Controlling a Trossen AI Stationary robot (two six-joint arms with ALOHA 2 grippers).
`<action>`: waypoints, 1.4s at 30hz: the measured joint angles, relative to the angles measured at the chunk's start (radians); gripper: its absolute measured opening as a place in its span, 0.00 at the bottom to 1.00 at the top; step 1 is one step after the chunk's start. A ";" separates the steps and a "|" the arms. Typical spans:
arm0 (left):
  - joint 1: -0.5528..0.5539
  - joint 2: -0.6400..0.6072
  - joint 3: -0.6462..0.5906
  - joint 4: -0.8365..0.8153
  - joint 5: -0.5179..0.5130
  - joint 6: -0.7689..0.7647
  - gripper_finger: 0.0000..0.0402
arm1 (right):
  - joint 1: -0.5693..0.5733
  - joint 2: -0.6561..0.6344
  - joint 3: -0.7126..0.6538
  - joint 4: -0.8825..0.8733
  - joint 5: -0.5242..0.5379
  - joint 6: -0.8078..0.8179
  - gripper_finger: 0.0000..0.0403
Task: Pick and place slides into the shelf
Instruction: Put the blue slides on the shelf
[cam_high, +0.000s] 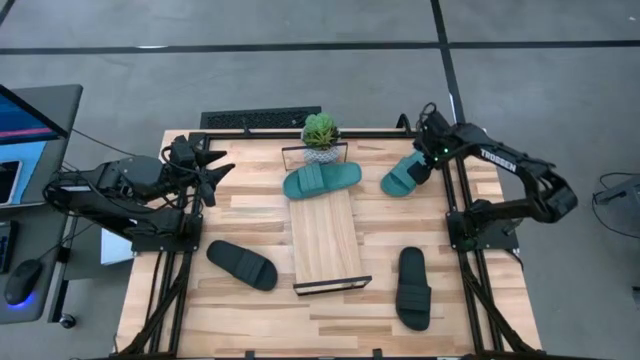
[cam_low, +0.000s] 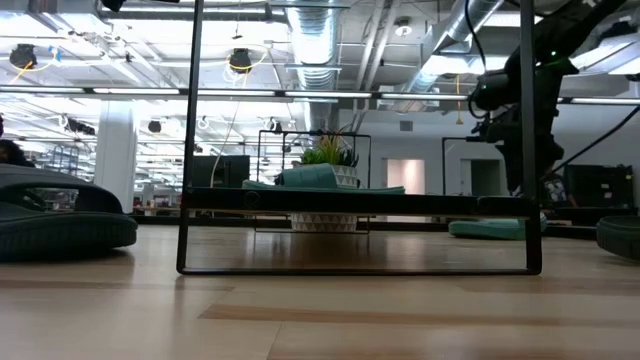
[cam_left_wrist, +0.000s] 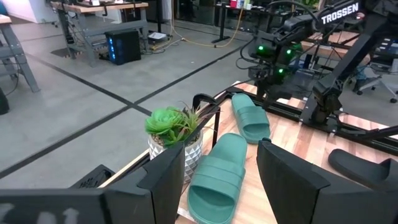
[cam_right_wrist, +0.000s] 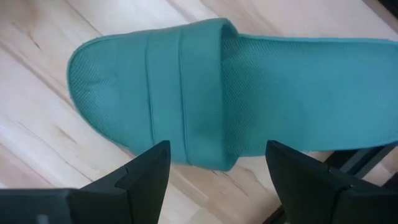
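A light-wood plank desk (cam_high: 250, 310) stands on grey concrete floor, with an open workshop hall behind it. The shelf (cam_high: 326, 238) lies at the desk's middle, its long axis running from the near edge toward the far edge, black wire frames at both ends. One teal slide (cam_high: 321, 179) lies across the shelf's far end, long axis crosswise to the shelf, toe toward the left arm's side. A second teal slide (cam_high: 405, 175) rests on the desk to the right of the shelf's far end, angled, one end close to the desk's right edge. A black slide (cam_high: 241, 265) lies left of the shelf's near half, diagonal; another black slide (cam_high: 413, 288) lies right of the shelf's near end, roughly parallel to it.

A small potted succulent (cam_high: 320, 136) stands just beyond the shelf's far end, close behind the first teal slide.

The right tool (cam_right_wrist: 214, 168) hovers directly over the second teal slide, fingers spread, pinching nothing. The left tool (cam_high: 215, 171) waits left of the shelf's far end, fingers spread wide and empty.
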 joint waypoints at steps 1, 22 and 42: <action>0.000 0.000 0.000 0.000 0.000 0.000 0.47 | -0.006 0.008 0.004 0.001 -0.008 -0.011 0.63; 0.000 0.000 0.000 -0.004 0.000 0.000 0.47 | -0.037 0.217 0.027 0.022 -0.114 -0.117 0.60; 0.000 0.000 0.000 -0.056 0.000 -0.041 0.47 | -0.070 0.210 0.063 -0.024 -0.140 -0.055 0.01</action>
